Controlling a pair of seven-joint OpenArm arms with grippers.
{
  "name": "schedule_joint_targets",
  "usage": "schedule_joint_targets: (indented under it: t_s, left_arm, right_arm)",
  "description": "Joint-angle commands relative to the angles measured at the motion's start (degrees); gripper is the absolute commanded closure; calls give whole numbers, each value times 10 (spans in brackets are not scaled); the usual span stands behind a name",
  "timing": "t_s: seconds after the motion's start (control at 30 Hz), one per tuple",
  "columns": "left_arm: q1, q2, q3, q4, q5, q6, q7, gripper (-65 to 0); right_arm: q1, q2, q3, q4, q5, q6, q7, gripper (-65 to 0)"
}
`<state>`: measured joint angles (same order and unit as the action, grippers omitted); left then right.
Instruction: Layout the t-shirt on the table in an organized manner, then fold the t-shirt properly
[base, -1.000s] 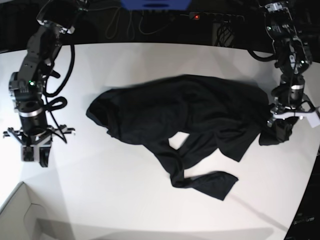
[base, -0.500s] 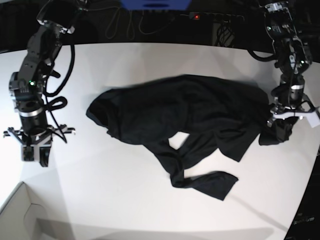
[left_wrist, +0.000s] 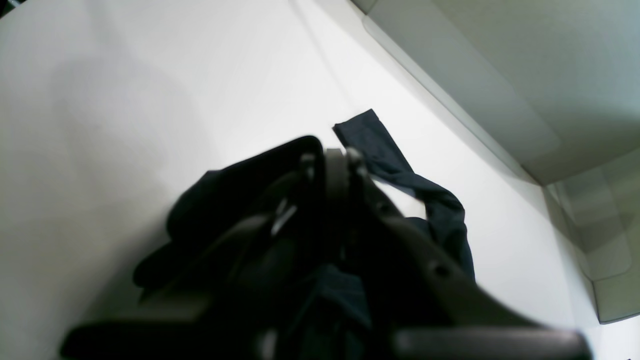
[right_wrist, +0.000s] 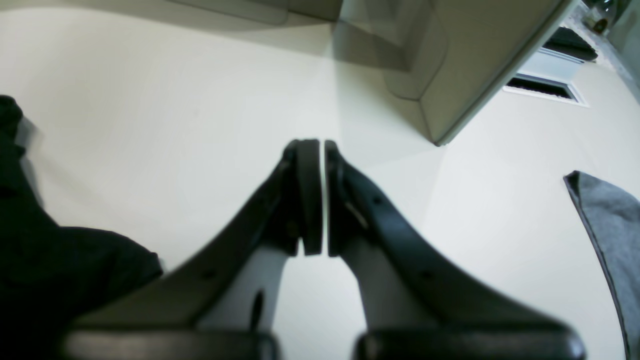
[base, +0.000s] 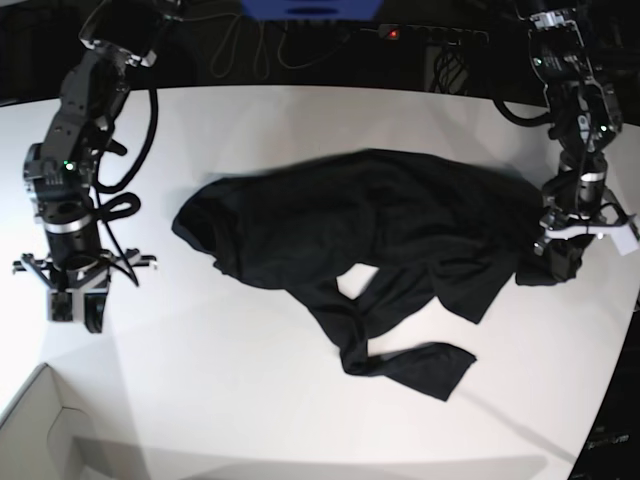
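Sprawling across the middle of the white counter (base: 300, 120), your black t-shirt (base: 380, 230) lies crumpled and unfolded, not laid flat. Taking the garment as the reference: its bulk runs from a rounded bunch at its base-view left end to a gathered corner at its base-view right end, and one long sleeve trails out from its near side toward the front counter edge, ending in a flat cuff. A small patch of bare counter shows through a loop in the cloth near the sleeve's root.

Your left pincer (base: 560, 262) sits at the garment's base-view right end. In the left wrist view its fingers are together and dark cloth is bunched around and under them; the pincer (left_wrist: 330, 165) is clamped on that edge of the t-shirt (left_wrist: 440, 210). The sleeve cuff lies on the counter (left_wrist: 125, 100) just beyond the fingertips in that view.

Your right pincer (base: 78, 308) stands well apart from the garment, off its base-view left end, over bare counter. The right wrist view shows its fingers (right_wrist: 310, 195) pressed together with only a hairline gap and nothing between them. A fold of the t-shirt (right_wrist: 55, 260) shows at that view's left edge, clear of the pincer (right_wrist: 322, 197).

A white box corner (base: 40, 420) lies near the counter's front edge, well apart from the garment's left end.
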<state>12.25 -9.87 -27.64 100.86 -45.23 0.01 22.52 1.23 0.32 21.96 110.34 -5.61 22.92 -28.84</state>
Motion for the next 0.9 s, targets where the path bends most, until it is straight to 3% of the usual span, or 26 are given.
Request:
schedule_joint_targets:
  t_s: [0.0, 0.87]
  left_arm:
    - [-5, -7, -2, 10, -5, -2, -13, -2]
    - [-6, -7, -2, 9, -5, -2, -13, -2]
  right_arm:
    - [8, 5, 1, 10, 3, -5, 16, 0]
    - [8, 5, 1, 4, 2, -5, 16, 0]
